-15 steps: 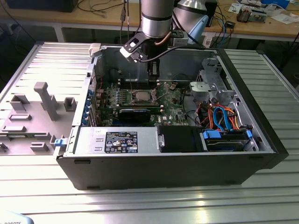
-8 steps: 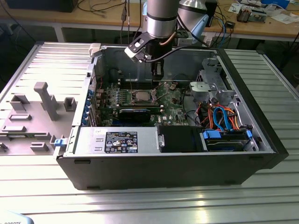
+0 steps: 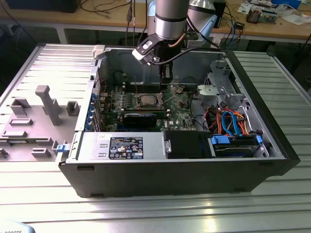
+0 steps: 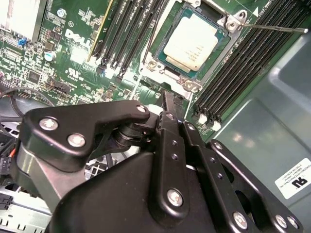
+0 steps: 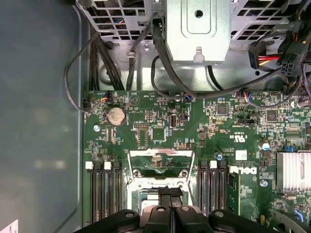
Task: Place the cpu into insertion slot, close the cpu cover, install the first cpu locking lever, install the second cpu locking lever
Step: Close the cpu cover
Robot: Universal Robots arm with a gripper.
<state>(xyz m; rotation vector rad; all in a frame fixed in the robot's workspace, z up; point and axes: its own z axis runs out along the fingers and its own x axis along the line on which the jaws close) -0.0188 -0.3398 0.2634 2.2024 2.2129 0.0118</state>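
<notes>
The cpu [image 4: 194, 41] lies flat in the insertion slot [image 4: 167, 22], its silver top facing up, and it shows as a grey square [image 3: 147, 100] on the motherboard in the exterior view. The cpu cover [image 5: 160, 154] stands swung up off the slot, its cut-out showing the board behind it. My gripper [image 5: 170, 191] hangs just above the slot's edge nearest the cover, with its fingers together and nothing between them. One dark fingertip [image 4: 172, 99] points at that edge. A thin locking lever [image 4: 272, 28] sticks out free beside the slot.
The green motherboard [image 3: 181, 116] lies inside an open black computer case [image 3: 170, 179]. Memory slots [image 5: 104, 194] flank the socket on both sides. A metal drive cage [image 5: 197, 29] with cable bundles stands beyond the cover. A grey fixture plate [image 3: 39, 121] lies at the exterior view's left.
</notes>
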